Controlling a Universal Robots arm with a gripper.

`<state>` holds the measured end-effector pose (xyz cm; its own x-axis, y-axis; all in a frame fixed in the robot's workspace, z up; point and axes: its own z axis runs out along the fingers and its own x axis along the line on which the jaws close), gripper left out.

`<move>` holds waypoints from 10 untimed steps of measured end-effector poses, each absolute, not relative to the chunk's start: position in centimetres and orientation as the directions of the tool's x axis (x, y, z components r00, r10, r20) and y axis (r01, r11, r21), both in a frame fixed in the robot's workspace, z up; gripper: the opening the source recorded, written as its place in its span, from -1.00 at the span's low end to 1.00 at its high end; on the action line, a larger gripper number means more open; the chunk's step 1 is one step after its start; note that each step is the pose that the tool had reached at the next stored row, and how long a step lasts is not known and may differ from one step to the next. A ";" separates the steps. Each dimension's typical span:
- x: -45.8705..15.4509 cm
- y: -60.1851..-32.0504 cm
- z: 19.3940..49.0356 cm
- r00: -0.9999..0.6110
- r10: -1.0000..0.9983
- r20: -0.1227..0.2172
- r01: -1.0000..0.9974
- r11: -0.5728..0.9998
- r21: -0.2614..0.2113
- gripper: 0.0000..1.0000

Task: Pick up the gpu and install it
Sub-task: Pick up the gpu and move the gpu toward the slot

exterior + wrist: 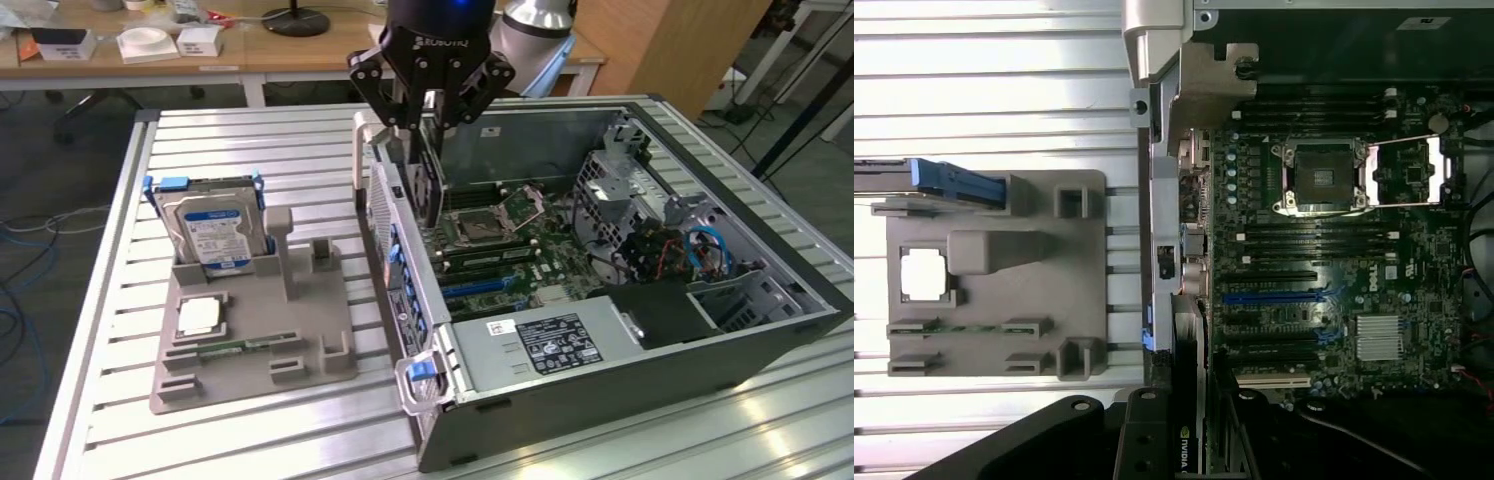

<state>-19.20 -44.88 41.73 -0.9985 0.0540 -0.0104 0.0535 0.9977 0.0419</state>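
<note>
Two black jaws clamp the flat, rectangular gpu (427, 185).

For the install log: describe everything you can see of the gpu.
The gpu is a thin dark card, seen edge-on, held upright with its top clamped in the pincer. Its lower end hangs inside the open computer case, close to the rear wall, above the motherboard. An NVIDIA mark shows near the grip. Slot contact unclear.

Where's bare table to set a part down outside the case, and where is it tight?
Bare: the slatted table beyond the hard drive, toward the far edge, and the strip between the grey holder and the near edge. Tight: the narrow gap between holder and computer case, near where the gripper holds the gpu on edge just inside the case wall.
</note>
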 end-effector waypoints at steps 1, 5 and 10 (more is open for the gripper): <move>-19.2 -44.9 41.7 -0.998 0.054 -0.010 0.054 0.998 0.042 -0.48; -19.0 -44.9 41.7 -0.998 0.054 -0.010 0.053 0.998 0.042 -0.48; -18.8 -44.9 41.7 -0.998 0.054 -0.010 0.054 0.998 0.042 -0.48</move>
<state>-18.82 -44.87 41.73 -0.9985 0.0540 -0.0104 0.0535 0.9977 0.0419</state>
